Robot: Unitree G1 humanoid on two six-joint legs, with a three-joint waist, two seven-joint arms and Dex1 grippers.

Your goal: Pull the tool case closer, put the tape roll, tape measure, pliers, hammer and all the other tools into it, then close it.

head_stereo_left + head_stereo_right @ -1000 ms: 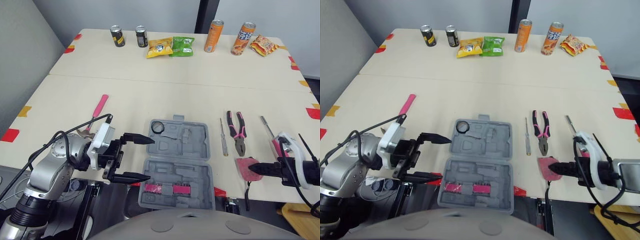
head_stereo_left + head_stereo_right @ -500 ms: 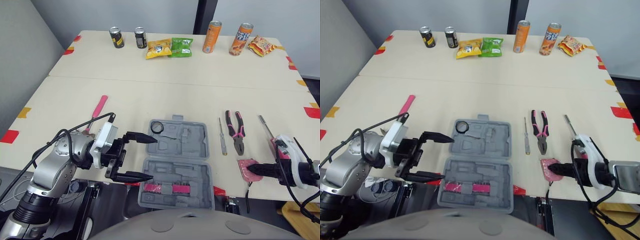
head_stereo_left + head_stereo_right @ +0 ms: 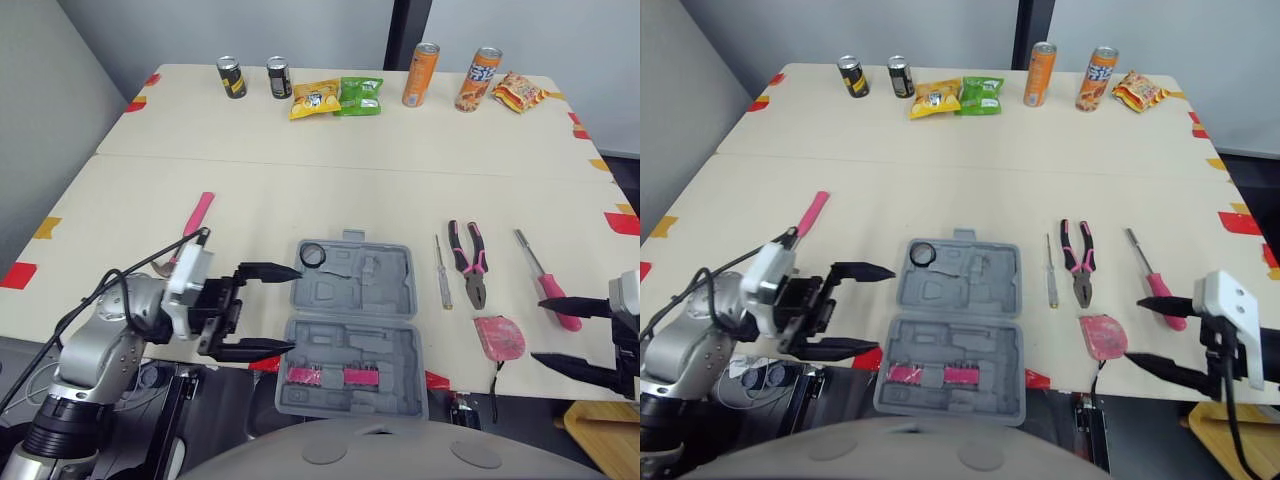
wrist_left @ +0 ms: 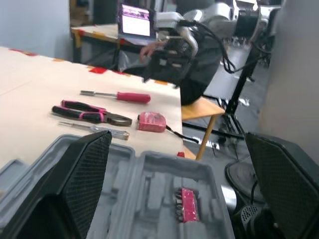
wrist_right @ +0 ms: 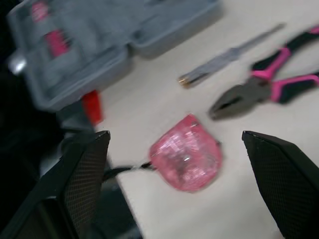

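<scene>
- Head view: a grey tool case [image 3: 352,325] lies open at the table's near edge. A black tape roll [image 3: 314,254] sits in its far-left corner, and a pink bit strip [image 3: 330,376] sits in the near half.
- The left gripper [image 3: 295,308] hovers just left of the case, its two fingers spread wide and holding nothing.
- Right of the case lie a thin screwdriver [image 3: 442,272], pink-handled pliers [image 3: 470,263], a pink screwdriver [image 3: 548,294] and a pink tape measure [image 3: 499,337]. A pink-handled hammer [image 3: 190,228] lies well to the case's left.
- The right gripper [image 3: 537,328], wide open and empty, is just right of the tape measure.
- Cans [image 3: 420,74] and snack bags [image 3: 317,98] line the far edge; their labels are too small to read.
- Left wrist view: the open case lies between the spread fingers [image 4: 75,199].
- Right wrist view: the tape measure lies on the table between the parted fingers [image 5: 75,189], untouched, with the pliers beyond it.
</scene>
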